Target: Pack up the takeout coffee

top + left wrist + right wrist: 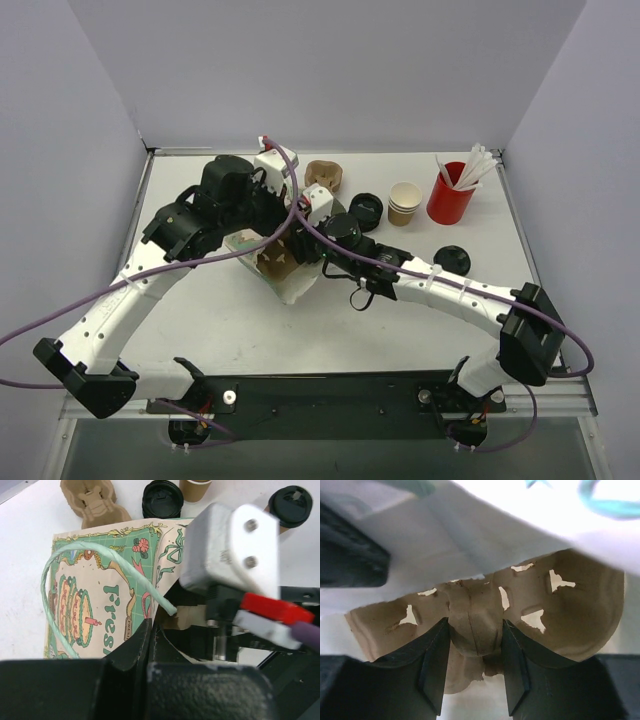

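Observation:
The takeout coffee (452,260), a kraft cup with a black lid, stands on the table behind the right arm; it also shows in the left wrist view (294,502). A printed paper bag (100,595) lies open at the table's middle (292,287). My left gripper (150,630) is shut on the bag's rim. My right gripper (475,625) reaches into the bag, its fingers closed on either side of the centre post of a brown pulp cup carrier (570,605). The carrier shows inside the bag from above (275,262).
A second pulp carrier (325,177) lies behind the bag. A black lid (365,210), a stack of lidless tan cups (404,203) and a red cup with white sticks (450,195) stand at the back right. Walls enclose the table.

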`<state>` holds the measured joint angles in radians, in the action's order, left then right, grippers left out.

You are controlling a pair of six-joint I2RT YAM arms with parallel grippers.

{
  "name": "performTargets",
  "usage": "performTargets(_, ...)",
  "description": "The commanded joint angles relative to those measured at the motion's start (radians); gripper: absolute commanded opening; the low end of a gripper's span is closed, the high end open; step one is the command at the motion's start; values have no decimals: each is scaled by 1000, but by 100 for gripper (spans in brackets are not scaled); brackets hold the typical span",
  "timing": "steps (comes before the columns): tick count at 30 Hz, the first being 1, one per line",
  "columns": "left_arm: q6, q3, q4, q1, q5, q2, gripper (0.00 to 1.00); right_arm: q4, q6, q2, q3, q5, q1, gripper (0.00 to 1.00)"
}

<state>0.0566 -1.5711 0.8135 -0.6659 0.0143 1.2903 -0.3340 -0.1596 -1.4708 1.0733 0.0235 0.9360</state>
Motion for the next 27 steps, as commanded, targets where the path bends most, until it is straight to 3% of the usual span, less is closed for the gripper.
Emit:
performTargets(1, 75, -9, -74, -17, 58, -37, 0, -141, -15, -16, -19, 7, -2, 29)
performTargets(11, 127, 5, -97, -24, 128, -39, 0, -232, -70, -13, -62, -14, -65, 27)
performTargets(27, 141, -84, -76, -24, 176, -10, 0, -214, -17, -42, -90, -27, -51, 29)
